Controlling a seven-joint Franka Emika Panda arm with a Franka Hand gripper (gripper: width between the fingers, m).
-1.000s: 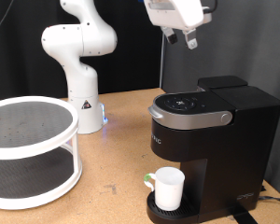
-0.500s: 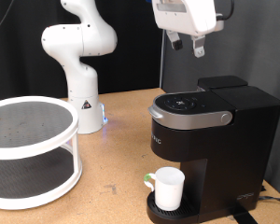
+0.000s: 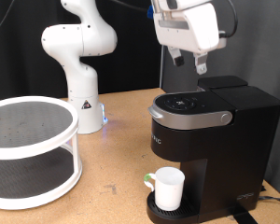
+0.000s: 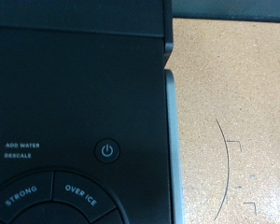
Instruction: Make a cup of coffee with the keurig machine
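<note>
The black keurig machine [image 3: 210,140] stands at the exterior view's right with its silver-handled lid down. The white cup [image 3: 168,187] stands upright on the round drip tray under the spout. My gripper [image 3: 190,63] hangs in the air above the machine's button panel, fingers pointing down, apart and empty, touching nothing. The wrist view looks down on the keurig machine's top [image 4: 75,103], showing the power button [image 4: 106,150] and the STRONG and OVER ICE buttons. My fingers do not show in the wrist view.
A white two-tier round rack [image 3: 28,149] stands at the exterior view's left. The robot's white base [image 3: 79,65] is behind it. The wooden table [image 3: 112,177] shows between rack and machine, and beside the machine in the wrist view [image 4: 233,112].
My gripper has moved down and a little to the exterior view's right, closer to the machine's top. The cup and machine have not moved.
</note>
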